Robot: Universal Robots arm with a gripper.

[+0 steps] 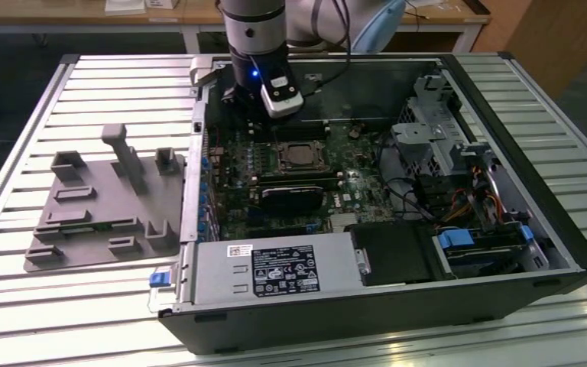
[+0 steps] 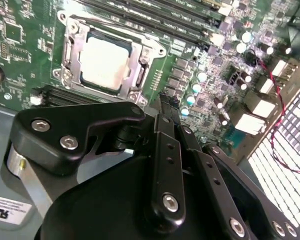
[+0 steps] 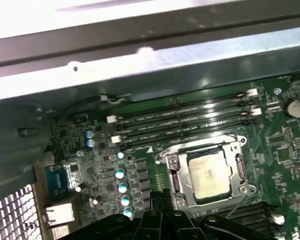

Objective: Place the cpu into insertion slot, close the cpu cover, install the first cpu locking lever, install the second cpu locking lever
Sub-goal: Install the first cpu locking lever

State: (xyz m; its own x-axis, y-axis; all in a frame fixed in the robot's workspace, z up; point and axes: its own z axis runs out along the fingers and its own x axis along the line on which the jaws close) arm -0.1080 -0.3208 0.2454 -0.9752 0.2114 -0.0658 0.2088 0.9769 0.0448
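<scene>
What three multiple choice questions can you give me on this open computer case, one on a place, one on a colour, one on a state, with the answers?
1. Where is the small square cpu with the pale silver metal top?
A) on the grey moulded tray beside the case
B) in the square, black-rimmed insertion slot
C) on the slatted table

2. What colour is the large flat motherboard?
A) blue
B) red
C) green

3. How does the thin, dull silver metal frame of the cpu cover sit?
A) flat around the cpu
B) standing upright
C) lying apart on the table

Answers:
1 B, since both wrist views show the chip lying in its socket.
2 C, since the board is green all around the socket.
3 A, since the frame lies flat along the chip's edges.
</scene>
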